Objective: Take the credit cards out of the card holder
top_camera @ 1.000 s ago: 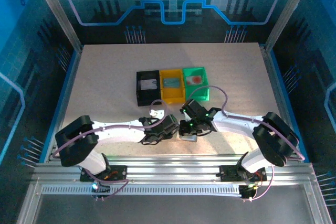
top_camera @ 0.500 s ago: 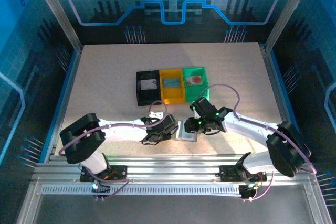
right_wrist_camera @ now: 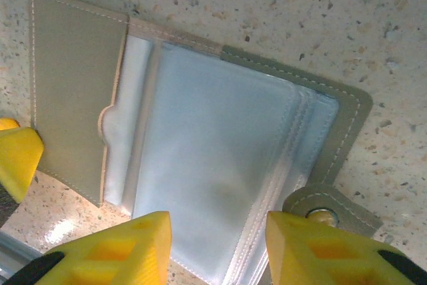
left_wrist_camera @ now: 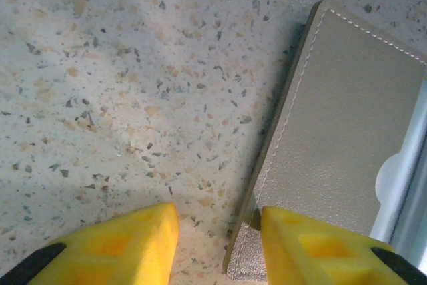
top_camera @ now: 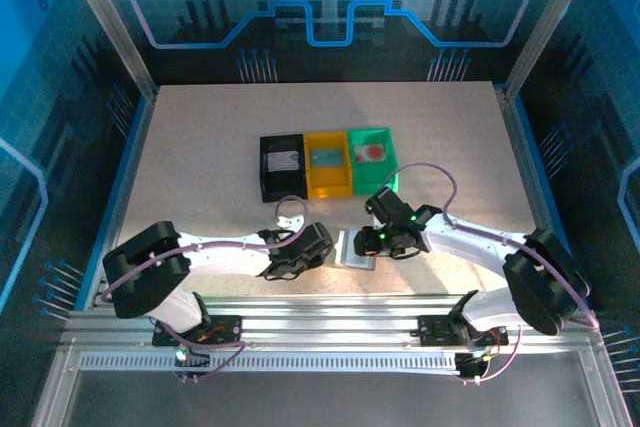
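The left pincer [left_wrist_camera: 220, 231] sits low over the table [left_wrist_camera: 100, 98], jaws parted and clasping nothing; one of its fingers overlaps the corner of the card holder [left_wrist_camera: 340, 118], the other is over bare table beside it; the right pincer [right_wrist_camera: 217, 245] hangs released just above that same holder, which lies spread open beneath it, pale blue-grey pockets up, tab clasp [right_wrist_camera: 327, 215] by one fingertip; beyond both pincers, well apart, three bins in a row; the black bin [top_camera: 268, 185] holds a whitish card [top_camera: 284, 159]; the yellow bin [top_camera: 330, 185] a bluish card [top_camera: 327, 157]; the green bin [top_camera: 385, 179] a pale card [top_camera: 371, 152] with a red mark.
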